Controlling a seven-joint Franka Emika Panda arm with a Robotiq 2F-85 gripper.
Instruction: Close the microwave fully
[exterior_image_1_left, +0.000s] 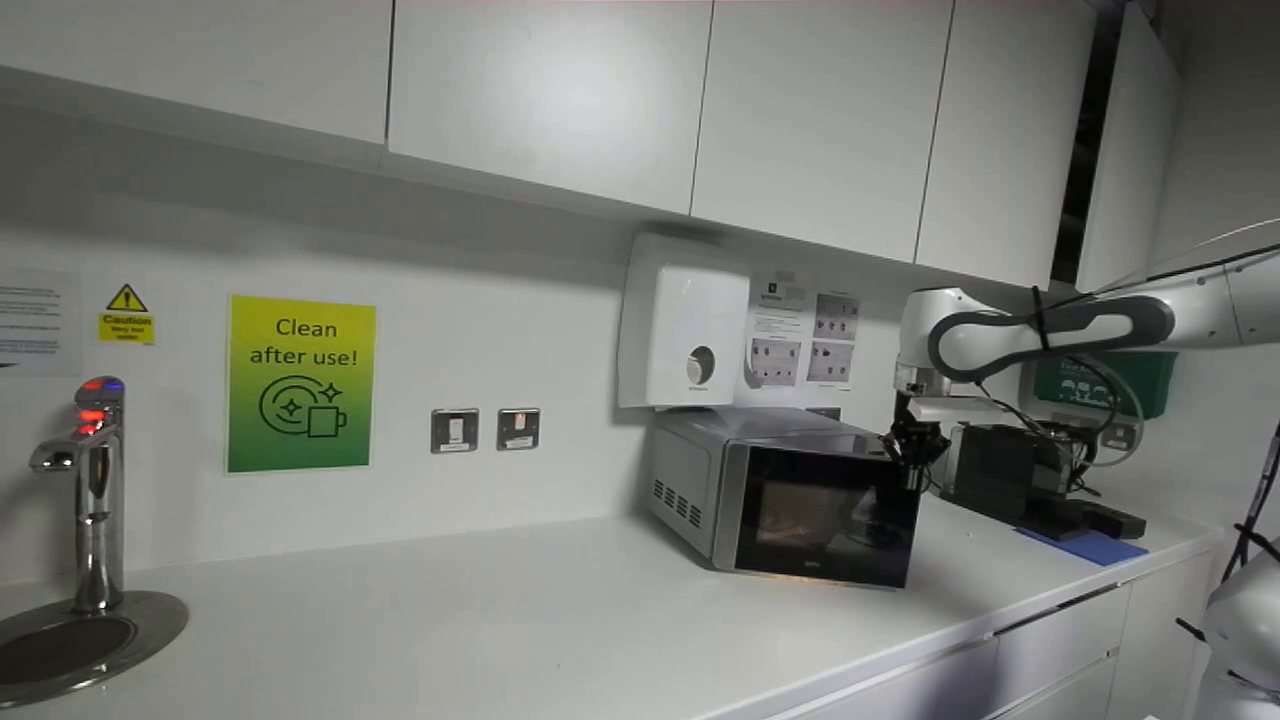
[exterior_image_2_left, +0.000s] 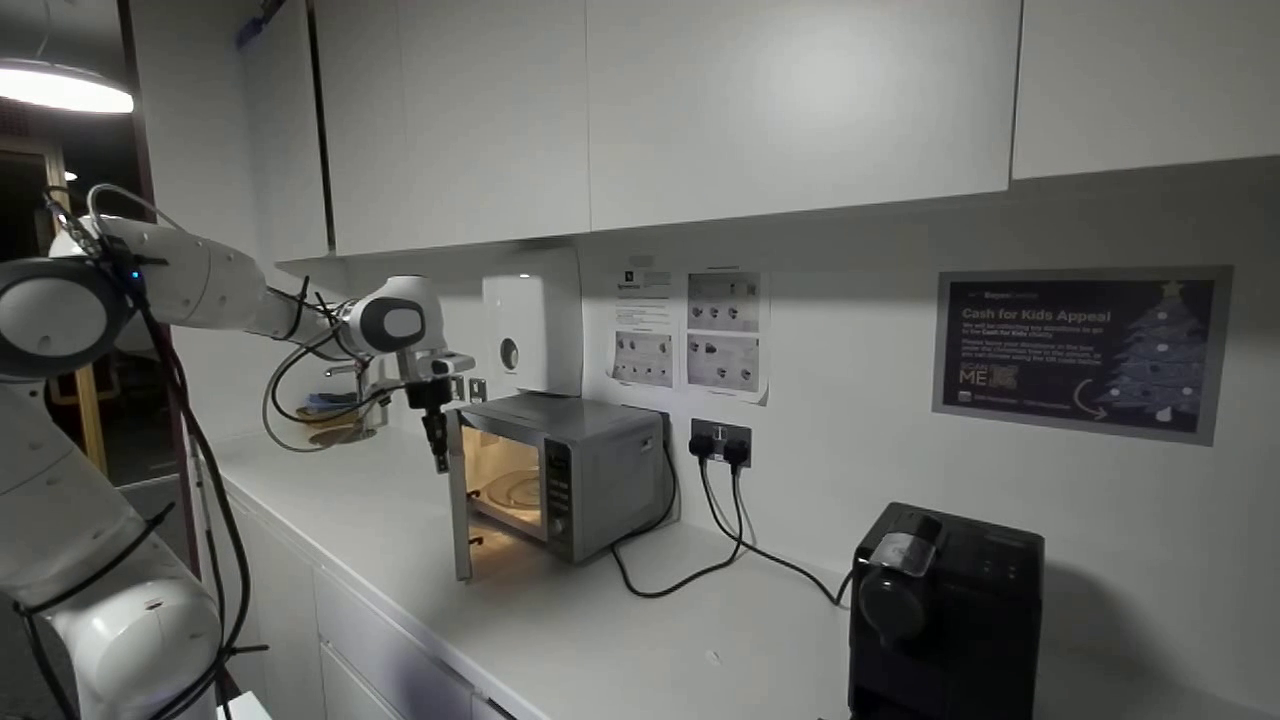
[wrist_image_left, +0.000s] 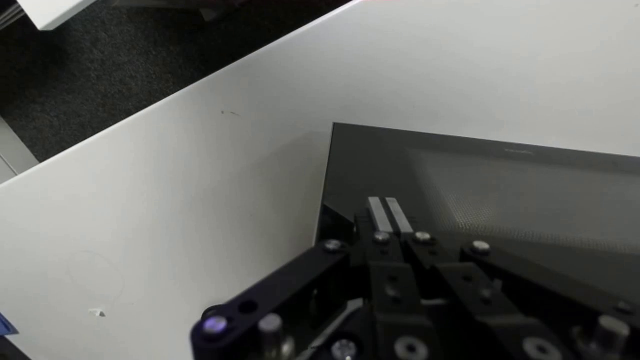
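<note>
Your jaws, closed together and empty, stand at the outer side of the part-open door (exterior_image_1_left: 825, 515), near its free edge, contact unclear, with the microwave (exterior_image_2_left: 612, 485) behind it on the table (exterior_image_1_left: 450, 620), likely your push direction.

Arm (exterior_image_2_left: 190, 275): white shell, rounded segments with thin seams, dark grey joint bands (exterior_image_1_left: 1152, 322); small blue light (exterior_image_2_left: 135, 274) near the elbow (exterior_image_2_left: 52, 318). Black cables (exterior_image_2_left: 212, 455) strapped along it with black ties (exterior_image_1_left: 1040, 318). Gripper (wrist_image_left: 389, 215): matt black linkages (wrist_image_left: 280, 282), silver screw heads (wrist_image_left: 381, 236), narrow pale grey fingertip pads (wrist_image_left: 380, 214).
</note>
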